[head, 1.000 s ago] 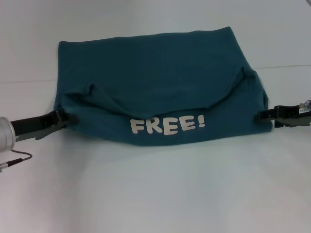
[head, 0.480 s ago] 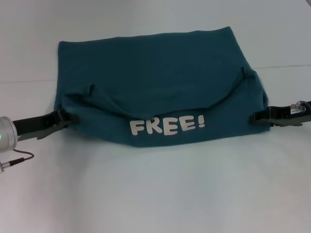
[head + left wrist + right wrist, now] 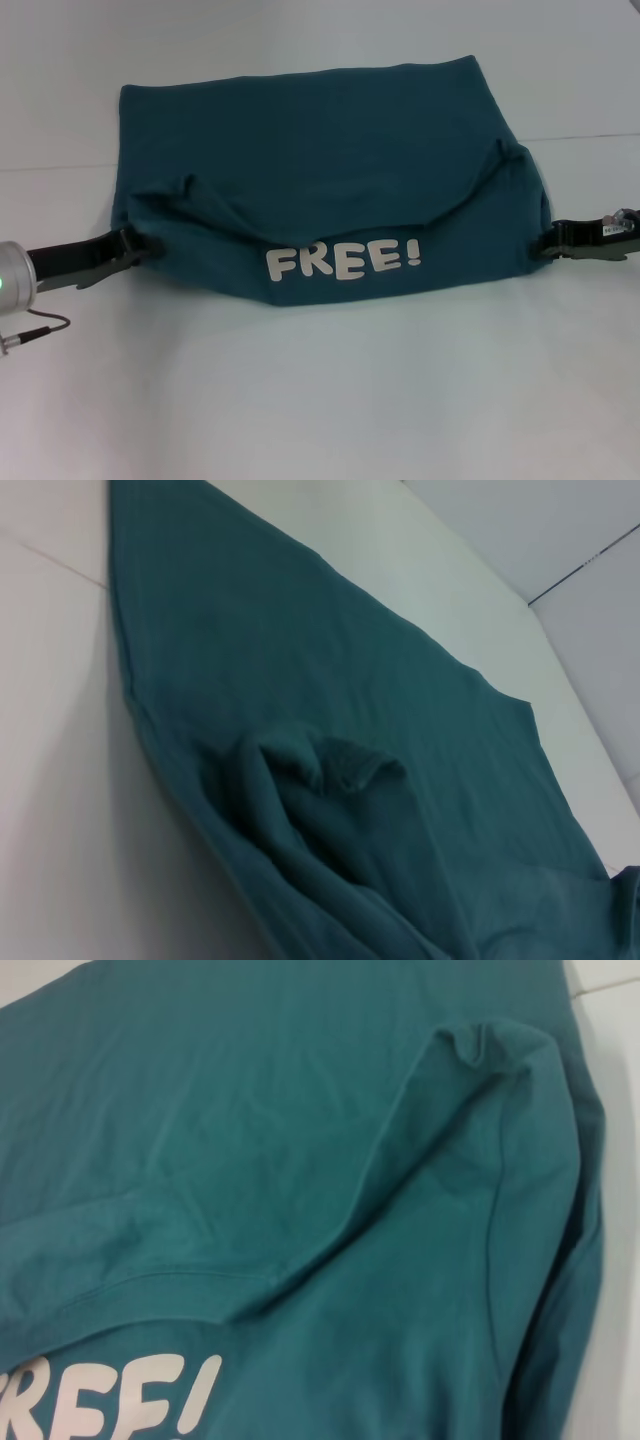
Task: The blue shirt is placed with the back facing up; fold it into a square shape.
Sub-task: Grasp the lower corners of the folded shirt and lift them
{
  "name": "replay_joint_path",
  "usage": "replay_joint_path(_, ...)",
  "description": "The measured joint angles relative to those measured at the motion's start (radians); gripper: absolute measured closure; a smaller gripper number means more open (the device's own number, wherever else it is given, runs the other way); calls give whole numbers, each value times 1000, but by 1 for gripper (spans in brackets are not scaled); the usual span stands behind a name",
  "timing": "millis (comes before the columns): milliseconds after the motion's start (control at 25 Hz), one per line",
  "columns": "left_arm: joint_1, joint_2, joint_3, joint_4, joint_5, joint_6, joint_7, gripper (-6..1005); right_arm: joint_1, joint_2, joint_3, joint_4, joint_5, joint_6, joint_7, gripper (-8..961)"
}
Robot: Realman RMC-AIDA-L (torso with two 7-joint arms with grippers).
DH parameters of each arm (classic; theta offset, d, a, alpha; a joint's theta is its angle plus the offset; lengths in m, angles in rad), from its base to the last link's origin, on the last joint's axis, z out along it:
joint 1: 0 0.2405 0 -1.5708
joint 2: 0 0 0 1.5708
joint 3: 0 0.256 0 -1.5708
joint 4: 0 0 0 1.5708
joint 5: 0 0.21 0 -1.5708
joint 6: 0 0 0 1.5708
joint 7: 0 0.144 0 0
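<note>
Shirt: the large dark teal-blue short-sleeved cotton T-shirt lies on the white tabletop, spread wide across the middle of the head view.
Fold: its near part is turned over onto the rest, so a band of the front faces up along the near edge, with a curved seam running across above it.
Lettering: the white "FREE!" print sits on that upturned band, reading upright toward the robot.
Corners: a small bunched peak of cloth rises near each side of the fold; the wrist views show these puckers close up.
Left gripper: the black left gripper lies low over the tabletop at the shirt's left near corner, its tip at the cloth edge; whether the jaws are parted or have hold of cloth cannot be told.
Right gripper: the black right gripper lies level at the shirt's right near corner, its tip touching the hem; the stand of its jaws cannot be told either.
</note>
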Motion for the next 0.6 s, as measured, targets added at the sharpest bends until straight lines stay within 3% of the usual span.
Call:
replay_joint_path(160,2,4,2,0,2,12,-1,961,-5,-8,6,-12,2,-30,0,849)
replay_joint_path(320,6,11,4,8,9,73,-1,961,-17,-9,11,-53,3,-118,0,883)
replay_joint_path(600,46,41,-5,72,115,346,-67,961,-87,-10,13,-175,3,-436,-5,917)
